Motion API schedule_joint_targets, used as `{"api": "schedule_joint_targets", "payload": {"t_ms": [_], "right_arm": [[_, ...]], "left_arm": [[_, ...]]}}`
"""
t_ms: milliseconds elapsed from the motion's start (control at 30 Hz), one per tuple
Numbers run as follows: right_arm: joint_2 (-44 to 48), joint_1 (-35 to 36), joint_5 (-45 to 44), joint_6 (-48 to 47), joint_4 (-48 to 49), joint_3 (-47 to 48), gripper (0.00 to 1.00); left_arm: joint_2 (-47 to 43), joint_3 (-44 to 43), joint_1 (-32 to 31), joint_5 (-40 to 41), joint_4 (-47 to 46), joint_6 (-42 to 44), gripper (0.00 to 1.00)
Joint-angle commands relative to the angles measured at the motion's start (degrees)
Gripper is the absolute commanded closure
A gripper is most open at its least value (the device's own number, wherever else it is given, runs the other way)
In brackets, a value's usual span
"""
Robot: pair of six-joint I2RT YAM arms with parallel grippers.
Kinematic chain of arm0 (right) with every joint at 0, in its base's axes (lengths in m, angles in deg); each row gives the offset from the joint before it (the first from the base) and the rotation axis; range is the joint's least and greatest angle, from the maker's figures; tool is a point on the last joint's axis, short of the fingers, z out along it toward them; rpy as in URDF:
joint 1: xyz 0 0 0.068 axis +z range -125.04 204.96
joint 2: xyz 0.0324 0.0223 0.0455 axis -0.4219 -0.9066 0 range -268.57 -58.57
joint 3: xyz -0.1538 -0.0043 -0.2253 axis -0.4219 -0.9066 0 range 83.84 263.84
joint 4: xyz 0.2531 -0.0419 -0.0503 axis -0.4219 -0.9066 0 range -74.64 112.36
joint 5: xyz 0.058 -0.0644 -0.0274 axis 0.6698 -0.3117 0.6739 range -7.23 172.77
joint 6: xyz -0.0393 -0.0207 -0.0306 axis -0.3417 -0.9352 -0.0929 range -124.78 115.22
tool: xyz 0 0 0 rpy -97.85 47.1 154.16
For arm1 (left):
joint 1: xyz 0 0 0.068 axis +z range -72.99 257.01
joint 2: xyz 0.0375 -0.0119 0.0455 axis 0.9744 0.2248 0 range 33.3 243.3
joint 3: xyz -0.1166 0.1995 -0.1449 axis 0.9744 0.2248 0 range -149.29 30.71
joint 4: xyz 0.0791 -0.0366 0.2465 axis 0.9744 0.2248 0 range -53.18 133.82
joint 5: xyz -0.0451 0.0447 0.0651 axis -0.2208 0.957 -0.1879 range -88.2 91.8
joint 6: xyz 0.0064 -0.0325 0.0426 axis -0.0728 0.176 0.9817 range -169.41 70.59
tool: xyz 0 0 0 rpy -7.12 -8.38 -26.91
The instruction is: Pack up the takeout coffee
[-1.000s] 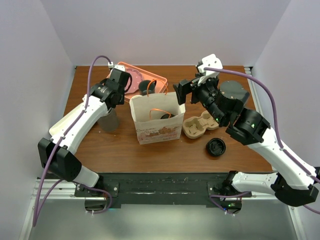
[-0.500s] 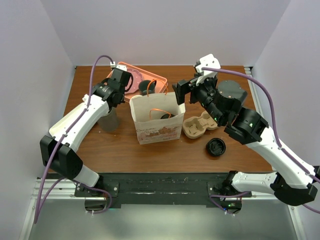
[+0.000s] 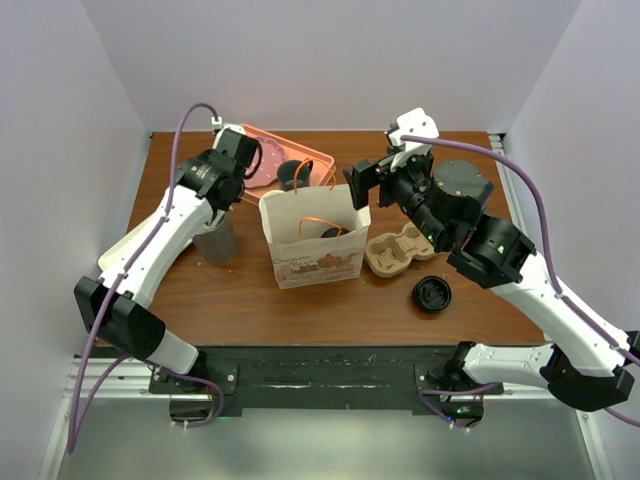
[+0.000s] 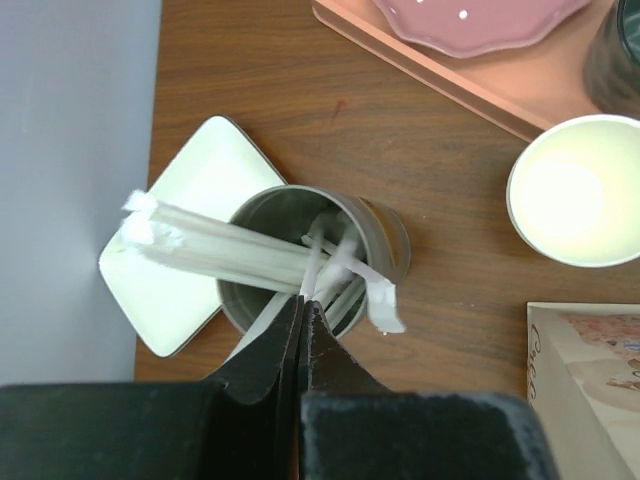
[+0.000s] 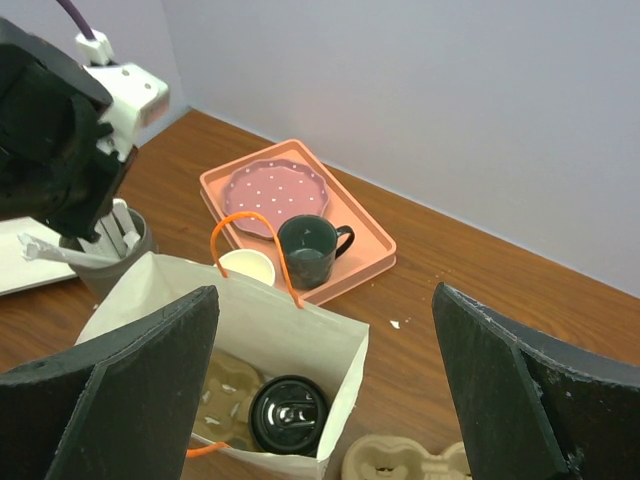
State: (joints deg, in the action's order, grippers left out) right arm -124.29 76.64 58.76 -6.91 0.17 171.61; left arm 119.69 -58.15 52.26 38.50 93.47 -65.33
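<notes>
item: takeout coffee (image 5: 290,415). only its round black lid shows; the tan body is hidden. it stands upright inside the paper bag (image 5: 318,352), toward the bag's 4 o'clock corner in the right wrist view, with what looks like moulded pulp at its 9 o'clock.

handling (a judgement, not a test): light if part-filled, with thin walls that give under a hard squeeze. the lid is smooth and may pop off if lifted by its rim. best held low on the body with a gentle pinch and kept upright. the bag walls now block that hold, so only the lid can be reached from above.

tools: the left gripper (image 4: 303,300) has its jaws pressed into a thin line, and a paper-wrapped straw (image 4: 312,268) seems nipped at the tips over the metal tin (image 4: 392,238). the right gripper (image 5: 322,290) is spread wide, holds nothing, and hangs above the bag mouth.

surface: brown wood-grain table (image 3: 240,290), hard and flat.

- at 11 o'clock of the bag: pink tray (image 5: 370,262) with a dotted plate (image 5: 275,192) and a dark green mug (image 5: 308,250)
- at 3 o'clock: cardboard carrier (image 3: 400,250)
- at 4 o'clock: loose black lid (image 3: 432,294)
- at 9 o'clock: the tin, beside a white dish (image 4: 190,180)
- between the tray and the bag: a pale empty cup (image 4: 575,190)

room: plain pale walls close in on three sides.
</notes>
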Motion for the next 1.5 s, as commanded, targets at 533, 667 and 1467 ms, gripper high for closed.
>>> {"api": "schedule_joint_targets", "payload": {"t_ms": [533, 667, 1467], "right_arm": [[0.67, -0.09, 1.42, 0.55, 3.39, 1.88, 0.08], [0.85, 0.00, 0.20, 0.02, 3.47, 2.58, 0.08], [3.92, -0.09, -6.14, 1.16, 1.01, 4.61, 0.08]], "left_arm": [[-4.12, -40.83, 0.41, -6.03, 18.24, 0.62, 1.00], [-7.27, -43.34, 0.41, -13.65, 9.23, 3.09, 1.00], [-28.55, -10.83, 0.41, -49.11, -5.93, -2.71, 1.00]]}}
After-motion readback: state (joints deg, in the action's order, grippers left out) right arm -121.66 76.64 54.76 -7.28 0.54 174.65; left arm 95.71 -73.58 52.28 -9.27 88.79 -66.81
